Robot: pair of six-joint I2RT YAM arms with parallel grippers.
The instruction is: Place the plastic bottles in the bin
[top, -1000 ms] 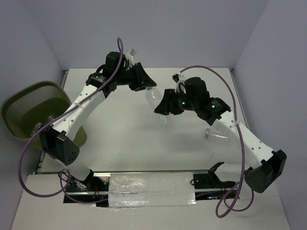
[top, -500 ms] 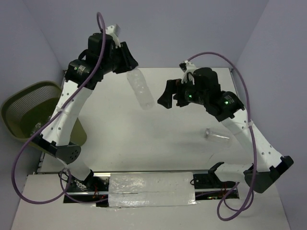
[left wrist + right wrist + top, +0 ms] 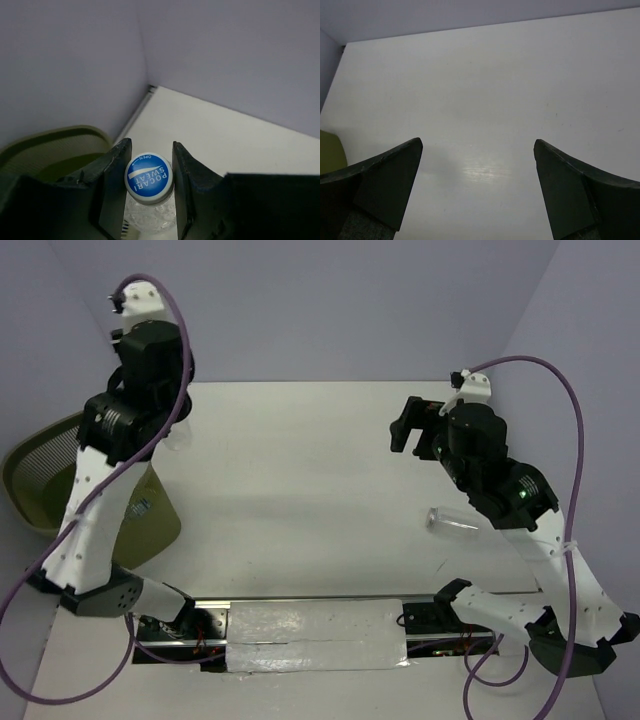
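My left gripper [image 3: 148, 167] is shut on the neck of a clear crinkled plastic bottle [image 3: 148, 180] with a blue cap. The bottle hangs below the jaws. From above, this bottle [image 3: 178, 436] hangs at the table's back left corner, just right of the olive-green mesh bin [image 3: 45, 437], under the raised left gripper [image 3: 168, 412]. The bin's rim [image 3: 55, 137] shows left of the jaws. A second clear bottle [image 3: 455, 521] lies on the table beneath the right arm. My right gripper [image 3: 403, 428] is open, and nothing sits between its fingers [image 3: 390, 185].
The bin stands on the table at its left edge, partly hidden by the left arm. A corner of it [image 3: 329, 150] shows at the left of the right wrist view. The purple back wall [image 3: 330, 310] closes the far side. A taped strip [image 3: 315, 635] runs between the arm bases.
The right gripper let go of the bottle and pulled back to the right. The left arm rose and swung the bottle left, from mid-table to beside the bin.
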